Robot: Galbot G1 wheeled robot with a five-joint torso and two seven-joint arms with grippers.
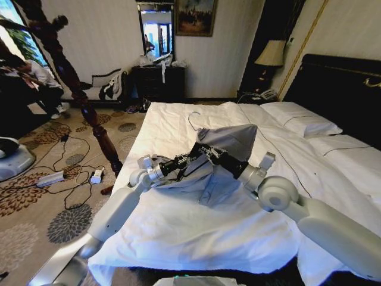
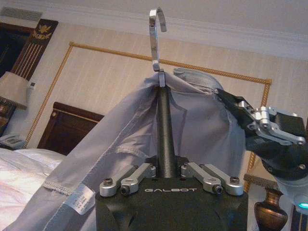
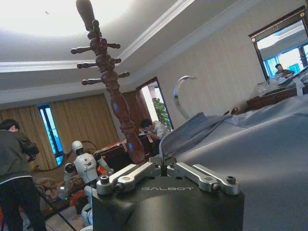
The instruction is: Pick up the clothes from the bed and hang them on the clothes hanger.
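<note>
- The pale blue-grey shirt (image 1: 229, 156) is seen bunched in a raised heap near the middle of the white-sheeted bed (image 1: 196, 232), at both arms' ends.
- The wire clothes hanger (image 2: 157, 45) is held inside the shirt's neck; its silvery hook stands above the collar in the left wrist view and lies against the sheet beyond the garment in the head view (image 1: 193, 121).
- The left gripper (image 2: 165, 125) is pressed together on the hanger's stem just below the hook, with fabric falling on either side of it.
- The right gripper (image 2: 230, 103) is placed against the shirt's far shoulder; its fingers are closed.
- A carved wooden coat stand is seen beside the bed's left edge.
</note>
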